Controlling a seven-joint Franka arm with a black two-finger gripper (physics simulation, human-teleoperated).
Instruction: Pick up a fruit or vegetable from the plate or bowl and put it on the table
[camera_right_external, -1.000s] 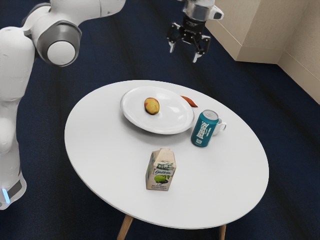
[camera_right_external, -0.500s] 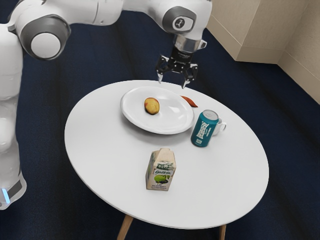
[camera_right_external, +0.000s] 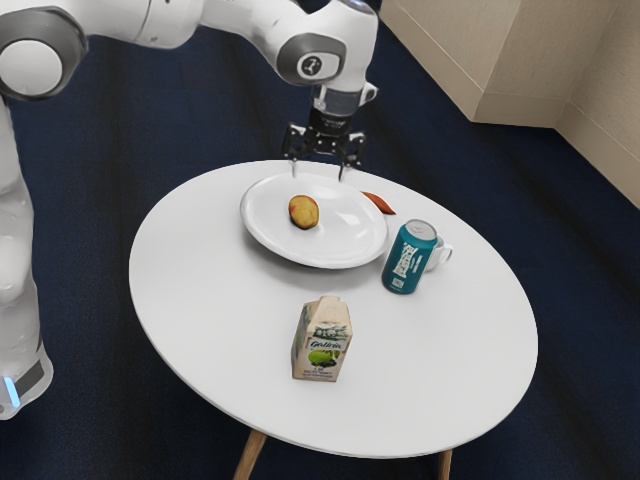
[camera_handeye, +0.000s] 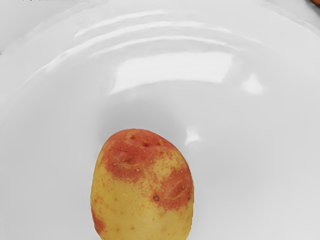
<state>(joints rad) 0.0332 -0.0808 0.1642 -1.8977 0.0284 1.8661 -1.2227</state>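
Hold the black two-finger gripper (camera_right_external: 318, 175) up in the air with fingers spread wide, pointing down over the big round white plate (camera_right_external: 357, 225). See the yellow and red potato (camera_right_external: 304, 212) lying on the plate, below the gripper and apart from the fingertips. In the wrist view, spot red patches and little dark dots on the potato's yellow skin, and bright shiny marks on the plate around it. Find the plate on the round white surface (camera_right_external: 220, 340). Just beside the plate, see a pointy orange-red thing (camera_right_external: 379, 203), partly hidden by the rim. Near the plate on the exterior view's right, see a blue-green metal can (camera_right_external: 410, 262) with white letters, standing up in front of a white mug (camera_right_external: 441, 254). Nearer the exterior camera, see a small beige drink carton (camera_right_external: 323, 345) with a green fruit picture, also standing up.
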